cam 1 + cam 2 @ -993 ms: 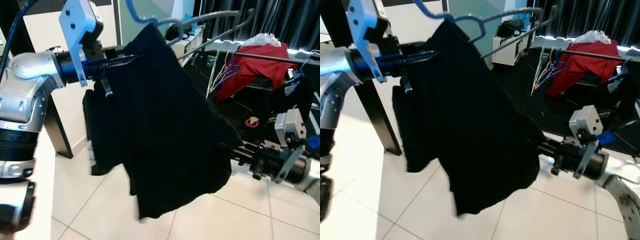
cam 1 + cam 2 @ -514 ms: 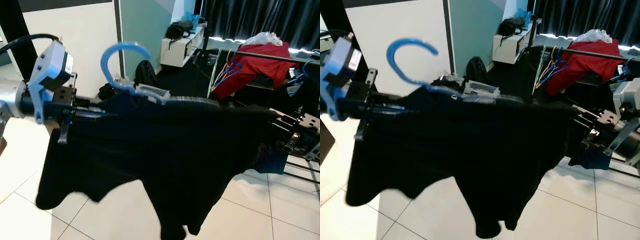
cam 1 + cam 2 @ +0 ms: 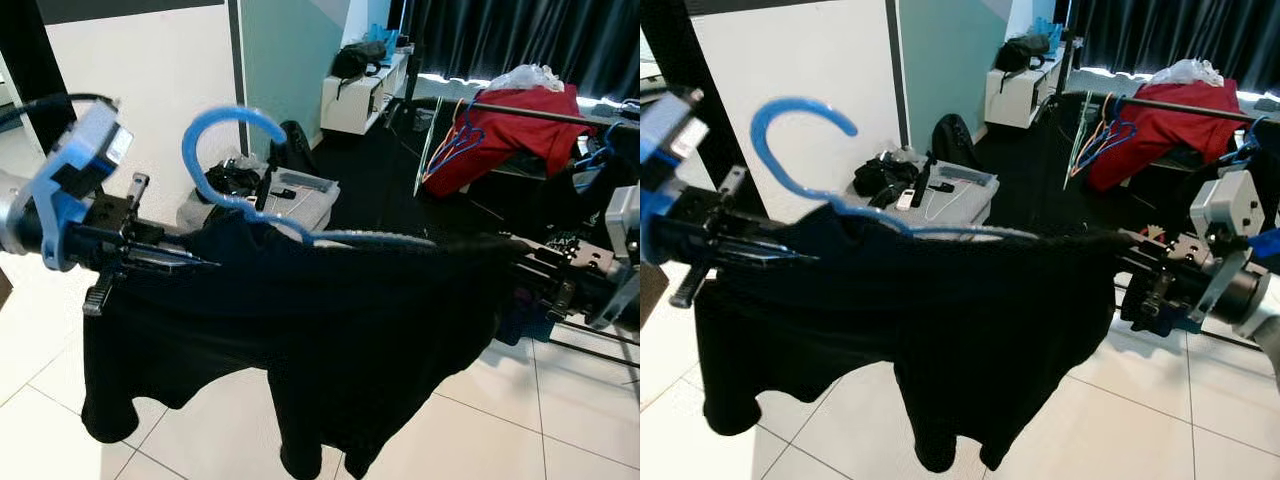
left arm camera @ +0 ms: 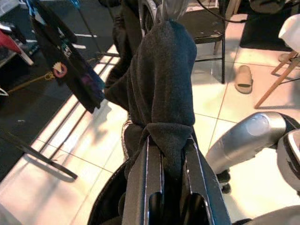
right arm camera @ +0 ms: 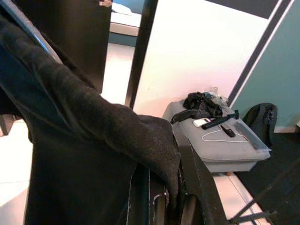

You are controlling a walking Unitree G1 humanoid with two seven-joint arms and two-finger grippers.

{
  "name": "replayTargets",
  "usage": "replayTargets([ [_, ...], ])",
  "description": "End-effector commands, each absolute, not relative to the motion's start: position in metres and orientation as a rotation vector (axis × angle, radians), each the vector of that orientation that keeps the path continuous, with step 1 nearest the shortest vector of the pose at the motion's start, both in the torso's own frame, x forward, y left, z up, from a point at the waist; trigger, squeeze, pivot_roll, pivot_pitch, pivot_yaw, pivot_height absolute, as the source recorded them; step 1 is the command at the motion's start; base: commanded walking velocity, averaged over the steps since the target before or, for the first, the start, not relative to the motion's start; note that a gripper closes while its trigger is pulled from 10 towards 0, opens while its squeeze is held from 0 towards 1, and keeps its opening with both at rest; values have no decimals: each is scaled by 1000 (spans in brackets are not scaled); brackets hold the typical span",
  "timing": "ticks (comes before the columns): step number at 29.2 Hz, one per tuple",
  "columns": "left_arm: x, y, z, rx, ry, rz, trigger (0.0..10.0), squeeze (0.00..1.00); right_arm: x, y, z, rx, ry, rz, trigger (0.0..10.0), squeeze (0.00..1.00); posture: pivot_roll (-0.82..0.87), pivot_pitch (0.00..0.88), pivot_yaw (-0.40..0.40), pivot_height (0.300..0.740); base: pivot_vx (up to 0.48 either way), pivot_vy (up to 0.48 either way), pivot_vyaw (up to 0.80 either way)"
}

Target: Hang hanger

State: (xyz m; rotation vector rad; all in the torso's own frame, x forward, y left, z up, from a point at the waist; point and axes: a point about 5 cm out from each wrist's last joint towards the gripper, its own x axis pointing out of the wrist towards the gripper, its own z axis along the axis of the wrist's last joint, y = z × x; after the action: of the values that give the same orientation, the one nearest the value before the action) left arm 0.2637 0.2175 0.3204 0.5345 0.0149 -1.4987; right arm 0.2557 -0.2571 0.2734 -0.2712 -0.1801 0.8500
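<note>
— Where was the hanger when you looked?

— I saw the blue hanger [image 3: 232, 150] held up in front of me, its hook curling upward on the left side, with a black garment [image 3: 310, 330] draped over it and spread wide between my two arms. The cloth hung down well above the white tiled floor [image 3: 520, 430].

— And the grippers?

— My left gripper [image 4: 165, 154] was out at the left end, its two fingers [image 4: 146, 173] clamped together on a bunched fold of the black garment; the wrist view showed the fabric pinched between them. My right gripper [image 5: 164, 187] was out at the right end, and there too I saw the cloth wrapped over and pressed between the fingers [image 5: 199, 183], so it was closed on the garment.

— Was the hanger itself gripped?

— I could not tell; I only saw fabric at the fingers.

— What lay beyond?

— Far to the right stood a drying rack [image 3: 540, 118] with a red garment [image 3: 520, 125] slung over its rail and a few coloured hangers [image 3: 455, 140] dangling beside it. Behind the hook, on the floor by the white wall [image 3: 150, 70], sat a grey case [image 3: 960, 195] with dark bits and a cable on top, and a black backpack [image 3: 952, 140] just beyond it. Dark curtains [image 3: 530, 35] closed off the far side.
</note>
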Motion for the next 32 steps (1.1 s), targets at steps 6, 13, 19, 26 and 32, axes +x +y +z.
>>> replayTargets([
  [6,263,206,277,589,254,-1585,10000,0,247,-225,302,-264,-286,1094,0,0,-15,0,-33,740,0,0,0],
  [13,274,200,266,615,244,-1530,10000,0,242,-209,309,-247,-313,1235,0,0,-13,0,-40,740,0,0,0],
  [19,278,194,252,645,261,-1501,10000,0,242,-195,308,-224,-308,1345,0,0,-17,0,-52,740,0,0,0],
  [26,272,180,243,730,282,-1547,10000,0,242,-184,319,-192,-359,1416,0,0,-17,0,-54,740,0,0,0],
  [32,272,177,240,751,286,-1558,10000,0,244,-182,327,-178,-389,1427,0,0,-22,0,-58,740,0,0,0],
])
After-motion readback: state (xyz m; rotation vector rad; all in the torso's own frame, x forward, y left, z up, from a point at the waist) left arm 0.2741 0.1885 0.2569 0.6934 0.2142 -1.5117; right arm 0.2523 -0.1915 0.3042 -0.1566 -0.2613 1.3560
